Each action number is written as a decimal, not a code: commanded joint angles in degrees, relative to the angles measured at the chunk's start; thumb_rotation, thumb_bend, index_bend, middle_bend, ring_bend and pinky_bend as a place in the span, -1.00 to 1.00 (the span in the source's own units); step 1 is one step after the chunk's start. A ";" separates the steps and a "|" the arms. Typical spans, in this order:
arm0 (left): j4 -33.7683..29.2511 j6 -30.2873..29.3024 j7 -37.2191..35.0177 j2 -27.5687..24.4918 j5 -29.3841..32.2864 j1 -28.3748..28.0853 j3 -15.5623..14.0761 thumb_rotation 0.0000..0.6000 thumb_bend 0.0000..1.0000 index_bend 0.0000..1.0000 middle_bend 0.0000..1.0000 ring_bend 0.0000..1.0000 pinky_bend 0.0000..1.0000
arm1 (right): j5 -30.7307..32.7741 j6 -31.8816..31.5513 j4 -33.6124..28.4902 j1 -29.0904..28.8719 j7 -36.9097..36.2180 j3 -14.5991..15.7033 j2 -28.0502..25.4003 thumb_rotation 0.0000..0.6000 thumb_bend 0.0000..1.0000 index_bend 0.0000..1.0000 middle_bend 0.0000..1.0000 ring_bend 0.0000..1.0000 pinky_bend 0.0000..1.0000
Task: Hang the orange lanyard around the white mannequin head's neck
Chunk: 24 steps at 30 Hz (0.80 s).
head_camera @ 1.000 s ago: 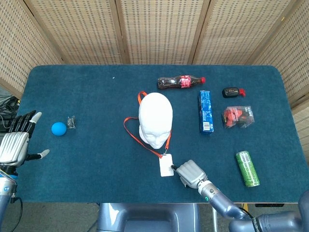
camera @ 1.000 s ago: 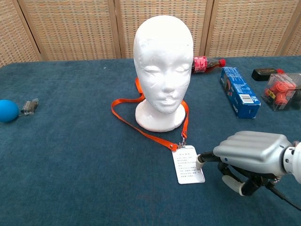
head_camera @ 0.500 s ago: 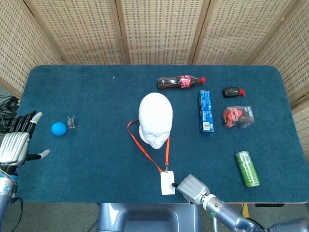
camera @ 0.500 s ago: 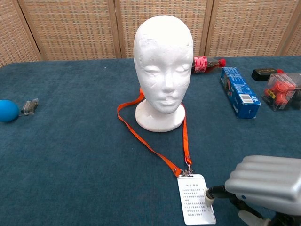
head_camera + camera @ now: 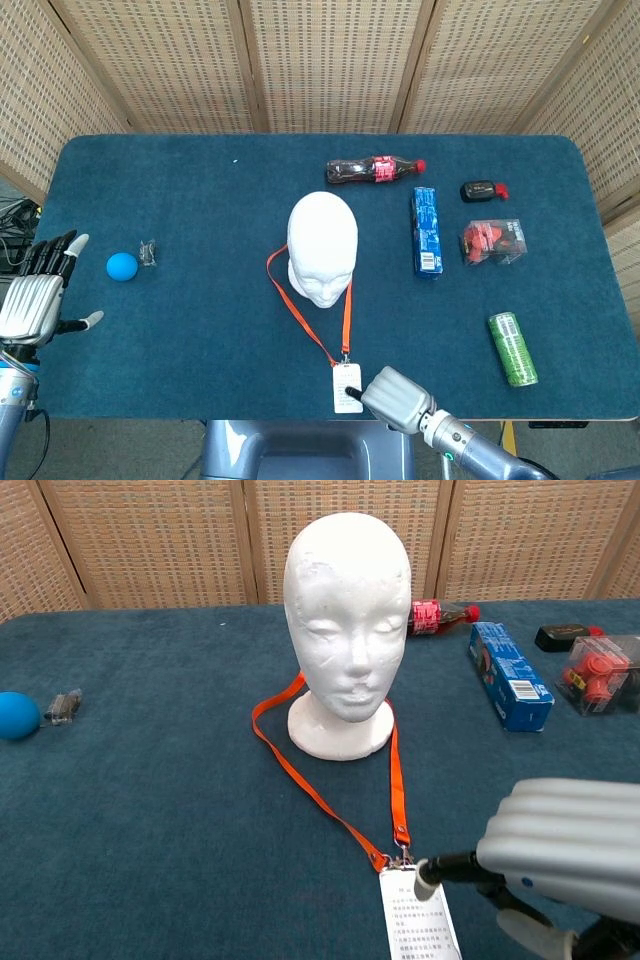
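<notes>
The white mannequin head (image 5: 322, 248) (image 5: 347, 630) stands upright mid-table. The orange lanyard (image 5: 300, 310) (image 5: 330, 800) loops behind its neck, and both straps run forward to a clip. From the clip a white badge (image 5: 347, 388) (image 5: 418, 920) lies flat near the table's front edge. My right hand (image 5: 398, 397) (image 5: 565, 850) hovers just right of the badge, fingers curled. One fingertip (image 5: 425, 880) is over the badge's middle, and I see no pinch. My left hand (image 5: 35, 295) hangs beyond the table's left edge with fingers spread, holding nothing.
A blue ball (image 5: 122, 266) and a small dark clip (image 5: 149, 253) lie at the left. A cola bottle (image 5: 375, 170), a blue box (image 5: 426, 231), a red item in a clear case (image 5: 492, 242), a small black object (image 5: 480, 190) and a green can (image 5: 512, 349) lie at the right.
My right hand has drawn back toward the front edge, dragging the badge with it. The lanyard's loose left loop has pulled in and straightened around the neck.
</notes>
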<state>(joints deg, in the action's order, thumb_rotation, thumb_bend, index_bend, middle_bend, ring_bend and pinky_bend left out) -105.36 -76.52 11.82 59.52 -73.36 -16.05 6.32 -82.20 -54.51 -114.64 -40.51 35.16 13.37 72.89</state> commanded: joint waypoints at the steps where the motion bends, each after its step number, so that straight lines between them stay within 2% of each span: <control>1: 0.05 -0.08 -0.04 0.01 -0.06 0.11 -0.04 1.00 -0.98 -1.00 -1.00 -1.00 -1.00 | -7.56 -4.77 3.02 1.21 -4.50 -1.45 -3.21 1.00 0.64 -0.49 0.46 0.39 0.74; 5: -0.01 -0.64 -0.06 0.09 -0.78 0.65 -0.48 1.00 -0.98 -1.00 -1.00 -1.00 -1.00 | -16.71 -13.77 11.41 3.39 -10.33 -2.09 -7.20 1.00 0.64 -0.47 0.45 0.37 0.73; 8: -0.01 -1.30 -0.34 0.11 -1.65 1.25 -0.95 1.00 -0.98 -1.00 -1.00 -1.00 -1.00 | -20.12 -19.78 17.49 5.68 -14.88 -2.27 -8.72 1.00 0.61 -0.49 0.42 0.33 0.68; 10: 0.03 -1.88 -0.73 0.14 -2.31 1.69 -1.21 1.00 -0.98 -1.00 -1.00 -1.00 -1.00 | -20.51 -23.66 20.96 7.68 -17.09 -2.85 -9.29 1.00 0.58 -0.58 0.34 0.24 0.49; 11: 0.06 -2.32 -1.00 0.15 -2.75 2.03 -1.38 1.00 -0.98 -1.00 -1.00 -1.00 -1.00 | -19.65 -26.56 22.74 9.59 -18.68 -3.47 -9.26 1.00 0.64 -0.64 0.27 0.17 0.30; 13: 0.09 -3.05 -1.31 0.22 -3.44 2.58 -1.70 1.00 -0.98 -1.00 -1.00 -1.00 -1.00 | -17.69 -30.64 24.75 12.56 -20.71 -4.64 -8.92 1.00 0.90 -0.82 -0.02 -0.11 -0.51; 14: 0.15 -3.35 -1.51 0.29 -3.83 2.86 -1.92 1.00 -0.98 -1.00 -1.00 -1.00 -1.00 | -16.69 -32.77 25.64 13.97 -21.72 -5.48 -8.48 1.00 0.99 -0.85 -0.08 -0.17 -0.70; 16: 0.37 -3.86 -2.02 0.36 -4.76 3.57 -2.62 1.00 -0.98 -1.00 -1.00 -1.00 -1.00 | -13.77 -36.97 27.31 17.20 -27.12 -7.07 -7.56 1.00 1.00 -0.85 -0.07 -0.18 -0.71; 20: 0.82 -4.61 -2.48 0.49 -5.61 4.42 -3.23 1.00 -0.98 -1.00 -1.00 -1.00 -1.00 | -12.27 -39.25 29.87 19.79 -33.39 -7.90 -6.81 1.00 1.00 -0.83 -0.07 -0.22 -0.73; 24: 1.21 -5.48 -3.05 0.34 -6.65 5.46 -3.95 1.00 -0.98 -1.00 -1.00 -1.00 -1.00 | -9.14 -40.01 31.28 23.21 -35.51 -8.44 -5.74 1.00 1.00 -0.88 -0.23 -0.63 -0.92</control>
<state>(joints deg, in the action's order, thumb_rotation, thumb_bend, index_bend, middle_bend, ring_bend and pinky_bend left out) -104.28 -81.80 8.91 59.91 -79.80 -10.80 2.53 -93.23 -93.41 -84.73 -19.39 1.15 5.85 66.29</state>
